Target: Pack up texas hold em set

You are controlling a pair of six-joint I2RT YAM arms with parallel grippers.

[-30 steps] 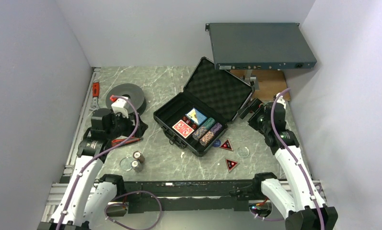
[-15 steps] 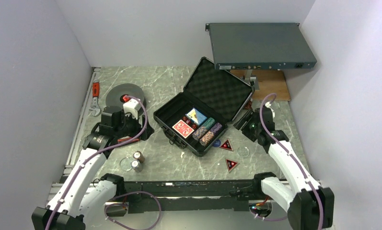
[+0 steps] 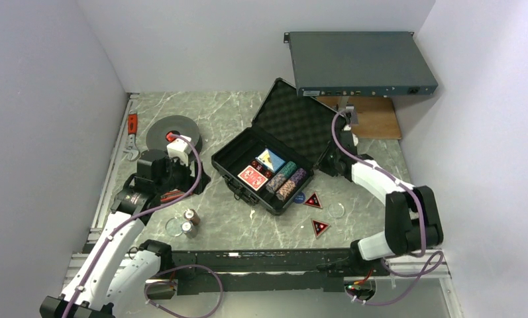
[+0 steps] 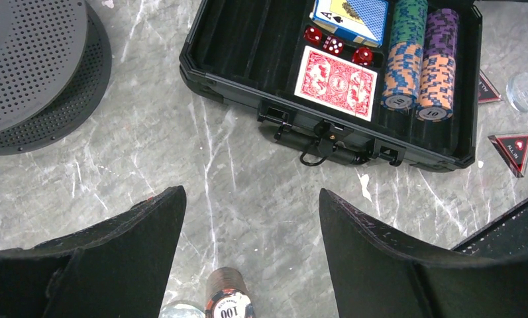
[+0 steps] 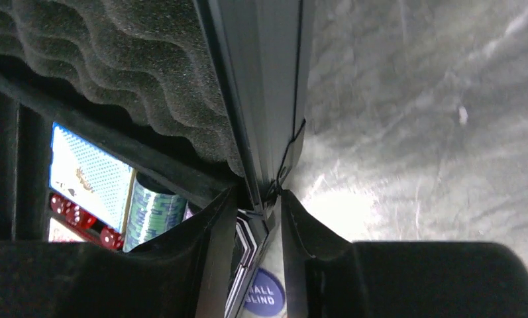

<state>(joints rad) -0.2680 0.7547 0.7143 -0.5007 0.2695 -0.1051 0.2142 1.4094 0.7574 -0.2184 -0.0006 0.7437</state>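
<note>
The black briefcase (image 3: 238, 156) lies open at mid-table, its foam lid (image 3: 299, 124) raised at the back. Inside are a red deck (image 4: 336, 83), a blue deck (image 4: 350, 16), red dice (image 4: 334, 45) and striped chip stacks (image 4: 420, 59). My right gripper (image 5: 258, 193) is shut on the lid's edge (image 5: 261, 79) near the hinge corner, one finger on each face. Below it lies the blue round button (image 5: 264, 297). My left gripper (image 4: 251, 192) hangs open over bare table, just beyond a loose chip stack (image 4: 226, 298). Two triangular markers (image 3: 313, 200) (image 3: 320, 228) rest right of the case.
A dark grey round spool (image 3: 171, 132) sits behind the left arm. The large grey rack box (image 3: 360, 63) stands on a wooden board (image 3: 373, 116) at the back right. Clear discs (image 3: 175, 227) (image 3: 337, 210) lie on the table, and a red-handled tool (image 3: 132, 126) at the left edge.
My right arm swung left to the lid's right edge and its jaws closed on it. The left arm shifted only slightly and stays open.
</note>
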